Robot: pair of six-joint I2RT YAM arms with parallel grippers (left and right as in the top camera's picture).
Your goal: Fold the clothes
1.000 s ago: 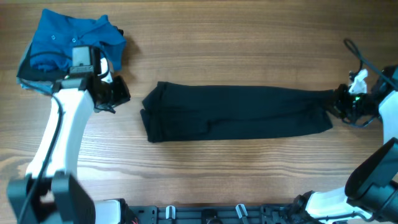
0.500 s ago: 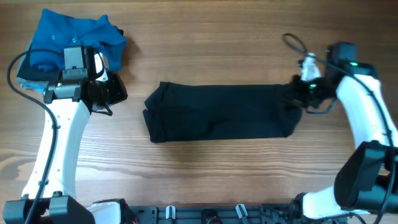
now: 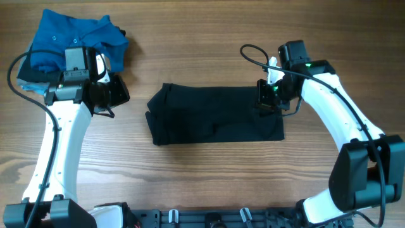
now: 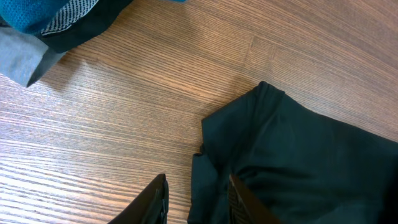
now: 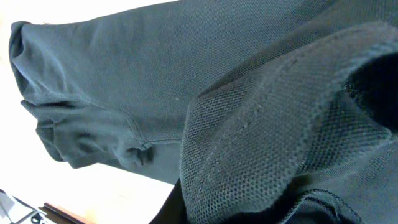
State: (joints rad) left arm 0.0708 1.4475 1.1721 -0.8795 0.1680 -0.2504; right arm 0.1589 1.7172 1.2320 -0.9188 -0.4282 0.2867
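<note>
The black polo shirt (image 3: 209, 120) lies mid-table as a long folded band, its left end bunched. My right gripper (image 3: 266, 96) is shut on the shirt's right end and holds it lifted over the band's right part, so the cloth doubles back there. In the right wrist view black mesh cloth (image 5: 267, 149) fills the frame and hides the fingers. My left gripper (image 3: 120, 94) hovers just left of the shirt, apart from it. Its jaws are open with nothing between them; the left wrist view shows its fingertips (image 4: 157, 198) above bare wood beside the shirt's left corner (image 4: 261, 143).
A blue buttoned polo (image 3: 69, 35) lies crumpled at the back left corner, with grey cloth (image 3: 28, 81) under it, right behind my left arm. A cable loop (image 3: 250, 50) arcs off the right wrist. The arm bases (image 3: 209, 218) line the front edge.
My right gripper has carried the shirt's right end far to the left, so the shirt's outline on the table is much shorter. The left arm shifted only slightly.
</note>
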